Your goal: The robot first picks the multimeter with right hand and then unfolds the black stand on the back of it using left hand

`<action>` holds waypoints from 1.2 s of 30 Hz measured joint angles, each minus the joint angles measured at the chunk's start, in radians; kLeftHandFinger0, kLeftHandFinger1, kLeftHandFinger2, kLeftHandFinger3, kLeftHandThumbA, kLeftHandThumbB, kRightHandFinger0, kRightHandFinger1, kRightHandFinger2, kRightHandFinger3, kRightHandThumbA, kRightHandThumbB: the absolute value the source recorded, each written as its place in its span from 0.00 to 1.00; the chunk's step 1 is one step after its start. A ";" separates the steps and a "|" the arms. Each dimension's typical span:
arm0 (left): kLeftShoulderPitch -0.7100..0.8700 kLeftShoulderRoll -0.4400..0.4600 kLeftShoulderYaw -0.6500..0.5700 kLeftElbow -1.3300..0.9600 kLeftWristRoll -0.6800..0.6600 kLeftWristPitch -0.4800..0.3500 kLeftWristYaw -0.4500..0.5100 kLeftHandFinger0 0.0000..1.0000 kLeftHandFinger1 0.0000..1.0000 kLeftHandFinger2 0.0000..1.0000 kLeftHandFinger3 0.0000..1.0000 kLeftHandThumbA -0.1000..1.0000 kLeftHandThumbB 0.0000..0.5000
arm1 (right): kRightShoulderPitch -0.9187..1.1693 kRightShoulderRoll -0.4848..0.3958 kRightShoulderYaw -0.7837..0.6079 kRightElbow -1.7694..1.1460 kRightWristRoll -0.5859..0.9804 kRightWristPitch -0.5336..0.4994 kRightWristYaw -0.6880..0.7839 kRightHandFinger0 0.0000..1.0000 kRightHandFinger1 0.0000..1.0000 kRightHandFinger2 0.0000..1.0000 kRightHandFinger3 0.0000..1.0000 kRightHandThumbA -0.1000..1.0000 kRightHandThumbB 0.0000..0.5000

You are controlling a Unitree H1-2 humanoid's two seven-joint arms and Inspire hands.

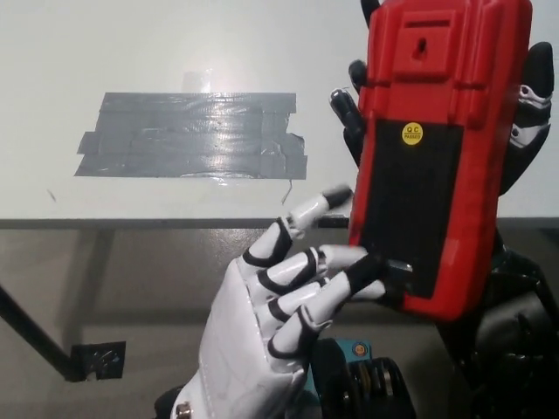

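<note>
The white table (105, 52), with a patch of grey tape strips (188, 135) on it, fills the background. In front of it the red plastic multimeter (441, 96) is held upright, back towards the camera, in the black right hand (528, 113), whose fingers wrap its edges. The flat black stand (406, 209) lies folded against the back. The white left hand (284, 297) reaches in with fingers apart, tips at the stand's lower edge; whether they still press on it is unclear. Picking looks done, folding the stand shut too: next, draw the left hand away from it.
</note>
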 measured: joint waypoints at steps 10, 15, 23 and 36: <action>-0.004 0.032 -0.021 -0.007 -0.077 -0.002 -0.002 0.51 0.00 0.00 1.00 1.00 0.81 | -0.010 -0.007 -0.011 -0.013 0.022 -0.004 -0.055 0.00 0.29 0.69 0.84 0.00 0.18; 0.006 0.034 -0.008 -0.048 -0.099 -0.002 -0.011 0.73 0.00 0.00 1.00 1.00 0.91 | -0.024 -0.042 -0.057 0.014 0.029 -0.008 -0.055 0.00 0.36 0.70 0.87 0.00 0.17; 0.117 0.110 0.028 -0.076 -0.117 -0.002 -0.014 0.67 0.00 0.00 1.00 1.00 0.88 | -0.098 -0.112 -0.175 0.143 -0.003 -0.048 -0.092 0.00 0.33 0.70 0.94 0.00 0.18; 0.295 0.216 0.099 -0.011 -0.093 -0.002 0.083 1.00 0.89 0.93 1.00 0.92 0.47 | -0.258 -0.298 -0.208 0.629 -0.207 -0.100 -0.071 0.00 0.30 0.74 0.88 0.00 0.28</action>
